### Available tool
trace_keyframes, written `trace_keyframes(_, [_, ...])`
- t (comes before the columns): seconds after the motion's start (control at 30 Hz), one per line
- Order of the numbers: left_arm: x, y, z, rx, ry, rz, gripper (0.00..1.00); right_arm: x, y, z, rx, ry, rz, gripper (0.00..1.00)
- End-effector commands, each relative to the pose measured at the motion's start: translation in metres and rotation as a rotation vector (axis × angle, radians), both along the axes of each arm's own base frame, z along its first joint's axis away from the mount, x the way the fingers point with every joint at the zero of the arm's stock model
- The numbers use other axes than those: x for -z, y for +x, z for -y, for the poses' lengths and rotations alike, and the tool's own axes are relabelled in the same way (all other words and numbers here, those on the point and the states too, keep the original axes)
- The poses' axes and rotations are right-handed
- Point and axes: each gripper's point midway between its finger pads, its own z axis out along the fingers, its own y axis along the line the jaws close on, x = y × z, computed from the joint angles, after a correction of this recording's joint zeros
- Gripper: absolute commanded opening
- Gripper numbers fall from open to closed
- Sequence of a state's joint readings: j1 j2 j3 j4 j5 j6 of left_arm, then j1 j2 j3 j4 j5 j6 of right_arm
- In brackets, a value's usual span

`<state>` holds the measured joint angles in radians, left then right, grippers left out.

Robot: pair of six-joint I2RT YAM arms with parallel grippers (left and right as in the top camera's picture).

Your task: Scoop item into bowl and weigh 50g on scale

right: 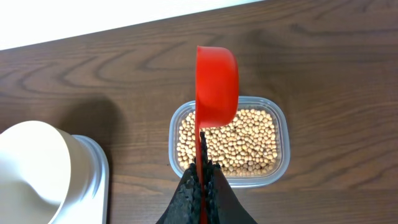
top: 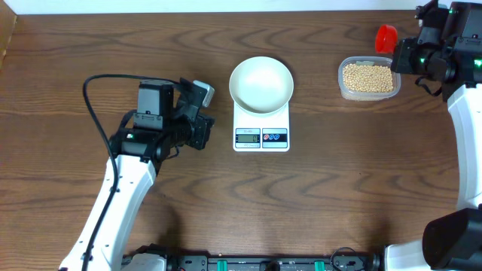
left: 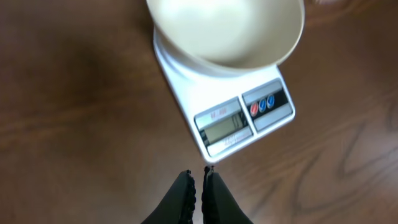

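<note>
I find the beans (right: 227,140), small, round and pale tan, lying loose in a shallow layer inside a clear plastic tub (right: 283,146) with rounded corners. The tub sits on the worktop (top: 339,188) to the right of the scale, well apart from it.

A red plastic scoop (right: 216,81) hangs above the tub. Its long axis runs straight out from the right fingers (right: 186,193), handle at the fingers and rounded head at the far end. The handle shows edge-on as a thin strip. In the wrist view the head lies over the tub's far rim. I cannot tell whether it carries any beans. The right fingers are clamped on the end of the handle, one to each side.

The bowl (top: 260,83) is round, plain white, smooth and empty. It rests on the far part of the scale (top: 261,120) and overhangs its sides. The scale is a white rectangle. Its long axis runs far to near, and its grey display and red and blue buttons are at the near end. The digits are too small to read.

The left fingers (left: 180,199) are black and drawn almost together, with only a sliver between them and nothing held. They stand left of the scale, near it but apart. The worktop is dark wood grain.
</note>
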<state>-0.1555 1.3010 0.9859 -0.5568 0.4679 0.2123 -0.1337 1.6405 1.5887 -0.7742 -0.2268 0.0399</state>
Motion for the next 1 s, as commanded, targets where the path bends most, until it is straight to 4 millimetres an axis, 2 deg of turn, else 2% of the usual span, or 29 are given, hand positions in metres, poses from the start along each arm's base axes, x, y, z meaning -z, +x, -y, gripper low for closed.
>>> trace_keyframes(0.0, [0.012,-0.005,-0.001,0.017,0.023,-0.042,0.09,-0.013,-0.001,0.007,0.008,-0.023,0.031,0.01])
trace_keyframes(0.4, [0.015,-0.019,0.017,0.126,0.055,-0.041,0.08,-0.012,-0.002,0.007,0.008,-0.023,0.028,0.01])
trace_keyframes(0.5, [0.016,-0.019,0.017,0.124,0.058,-0.045,0.14,-0.013,-0.002,0.007,0.005,-0.026,0.030,0.01])
trace_keyframes(0.53, [0.016,-0.019,0.017,0.124,0.058,-0.044,0.21,-0.013,-0.002,0.007,0.006,-0.026,0.030,0.01])
trace_keyframes(0.63, [0.016,-0.019,0.017,0.124,0.058,-0.045,0.51,-0.012,-0.002,0.007,0.003,-0.028,0.029,0.01])
trace_keyframes(0.67, [0.016,-0.019,0.017,0.124,0.058,-0.045,0.58,-0.013,-0.002,0.007,0.003,-0.028,0.029,0.01])
trace_keyframes(0.7, [0.016,-0.019,0.017,0.124,0.058,-0.045,0.81,-0.012,-0.002,0.007,0.003,-0.028,0.028,0.01])
trace_keyframes(0.73, [0.016,-0.019,0.017,0.124,0.058,-0.044,0.99,-0.012,-0.002,0.007,0.003,-0.028,0.027,0.01])
trace_keyframes(0.97, [0.016,-0.019,0.017,0.124,0.058,-0.045,0.99,-0.006,-0.008,0.006,0.003,-0.023,-0.008,0.01])
